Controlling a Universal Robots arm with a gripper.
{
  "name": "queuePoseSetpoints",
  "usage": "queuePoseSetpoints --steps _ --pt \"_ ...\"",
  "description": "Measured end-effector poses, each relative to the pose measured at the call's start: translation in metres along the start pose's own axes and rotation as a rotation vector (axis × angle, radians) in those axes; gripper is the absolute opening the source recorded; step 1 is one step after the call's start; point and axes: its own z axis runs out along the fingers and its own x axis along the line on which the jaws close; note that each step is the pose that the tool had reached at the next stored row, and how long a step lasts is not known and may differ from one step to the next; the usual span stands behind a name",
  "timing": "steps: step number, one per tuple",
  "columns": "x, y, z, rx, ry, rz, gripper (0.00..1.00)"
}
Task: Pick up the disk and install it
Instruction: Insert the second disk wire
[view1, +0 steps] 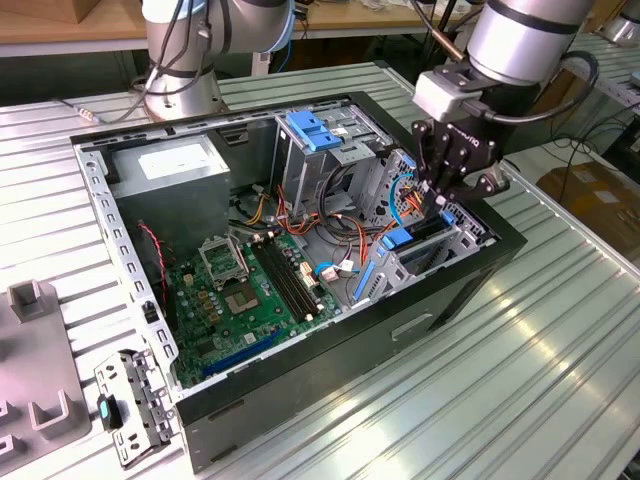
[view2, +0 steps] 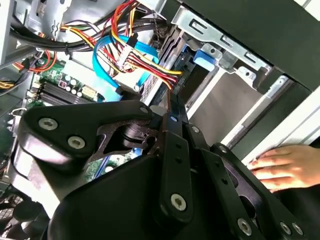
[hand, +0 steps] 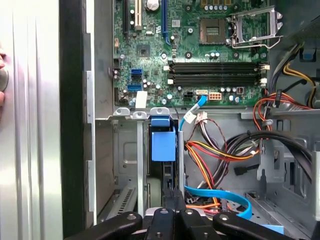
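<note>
First wrist view, disk (hand: 163, 145) beside cables (hand: 215, 155)

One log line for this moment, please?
gripper: over drive bay | disk: in bay, blue carrier showing | person's hand: beside case

No writing can be read anywhere except the name Robotiq on the gripper. The white label (view1: 178, 160) on the power supply box (view1: 165, 170), at the far corner of the computer case (view1: 470, 275), carries print too small to make out.
</note>
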Motion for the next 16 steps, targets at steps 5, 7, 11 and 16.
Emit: queuePoseSetpoints --steps 5,7,11,16 --pt "0.0007 -0.0003 -0.0158 0.0000 0.0000 0.000 0.11" --pt "0.0009 -0.0004 -0.0206 0.0000 -0.0003 0.000 0.11" --pt "0.0009 -0.0001 -0.0209 0.0000 0.0000 0.000 0.11" --pt "0.0005 0.0033 -0.0233 0.0000 0.0017 0.000 0.11"
